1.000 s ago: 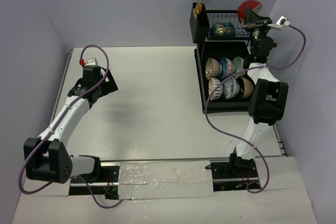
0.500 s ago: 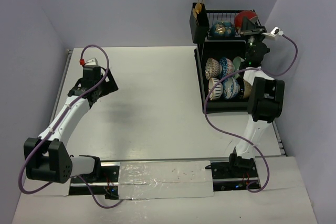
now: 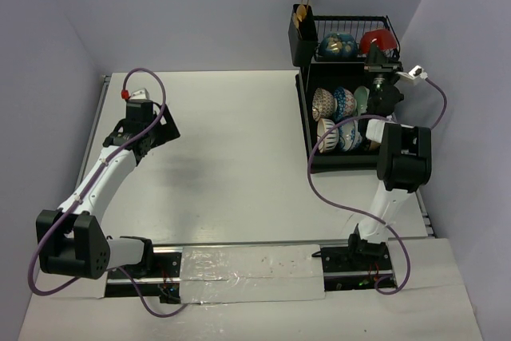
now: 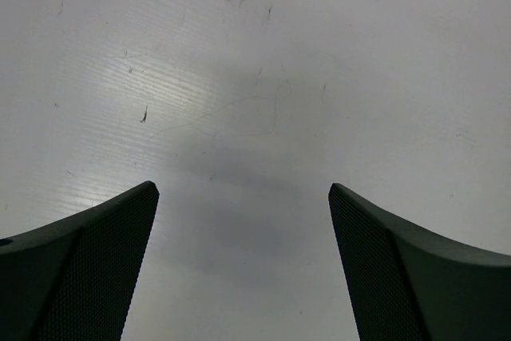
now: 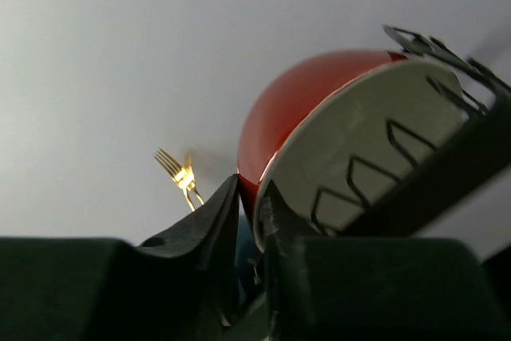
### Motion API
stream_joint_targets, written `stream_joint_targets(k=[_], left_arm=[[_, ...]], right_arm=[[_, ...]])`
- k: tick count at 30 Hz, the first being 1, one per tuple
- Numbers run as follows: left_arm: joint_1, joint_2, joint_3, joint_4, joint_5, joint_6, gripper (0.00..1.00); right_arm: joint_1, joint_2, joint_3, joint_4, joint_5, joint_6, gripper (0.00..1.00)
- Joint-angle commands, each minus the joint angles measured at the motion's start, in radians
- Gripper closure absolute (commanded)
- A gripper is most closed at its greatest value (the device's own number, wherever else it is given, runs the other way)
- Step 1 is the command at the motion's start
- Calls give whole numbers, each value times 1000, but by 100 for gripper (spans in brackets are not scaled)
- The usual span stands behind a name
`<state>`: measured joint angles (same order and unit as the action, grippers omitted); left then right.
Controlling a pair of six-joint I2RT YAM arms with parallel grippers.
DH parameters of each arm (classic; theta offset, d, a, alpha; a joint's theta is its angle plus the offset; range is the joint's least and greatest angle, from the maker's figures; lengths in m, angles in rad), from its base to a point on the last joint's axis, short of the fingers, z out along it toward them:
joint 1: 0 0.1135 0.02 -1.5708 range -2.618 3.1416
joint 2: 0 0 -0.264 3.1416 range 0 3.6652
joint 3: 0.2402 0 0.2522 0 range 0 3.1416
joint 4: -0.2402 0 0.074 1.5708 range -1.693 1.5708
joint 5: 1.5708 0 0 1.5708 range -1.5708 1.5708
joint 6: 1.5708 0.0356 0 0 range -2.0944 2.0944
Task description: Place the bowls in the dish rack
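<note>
dish rack (image 3: pixel 304 117): several bowls (image 3: pixel 345 103) in | right gripper (image 5: pixel 249 196): pinched on red bowl (image 5: pixel 319 101) rim, upper shelf | left gripper (image 4: pixel 242 189): wide open, empty | remaining: seemingly only the release

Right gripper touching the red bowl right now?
Touching. The right wrist view shows the right gripper pinching the rim of the red bowl, one finger on each side, with no gap visible.
</note>
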<state>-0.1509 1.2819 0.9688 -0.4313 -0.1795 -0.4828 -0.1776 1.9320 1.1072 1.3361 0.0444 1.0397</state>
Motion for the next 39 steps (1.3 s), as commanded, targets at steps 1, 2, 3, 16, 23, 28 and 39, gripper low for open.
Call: stream_joint_targets(k=[1,2,3,16,23,28,39], left_arm=[[4,-30,7,28,23,10,7],[4,-30,7,28,23,10,7],[4,-32,7,26,25,9,7],[4,-49,5,29,34,4,7],[4,-69,4,28,29,6,6],[4,-90,4,28,28,4,6],[4,-154,34,22,34,-3,5]], right_arm=[[21,-73,-78,127,-29,-32,76],[21,-76,-89,129,-31,-27,74],[21,-79,-98,146,-32,-24,72],[21,-171,-270,183,-40,-35,47],[21,-359,-403,108,-72,-144,40],[21,-563,-475,-59,-95,-243,36],[21,-1094,-301,-1003,-48,-536,14]])
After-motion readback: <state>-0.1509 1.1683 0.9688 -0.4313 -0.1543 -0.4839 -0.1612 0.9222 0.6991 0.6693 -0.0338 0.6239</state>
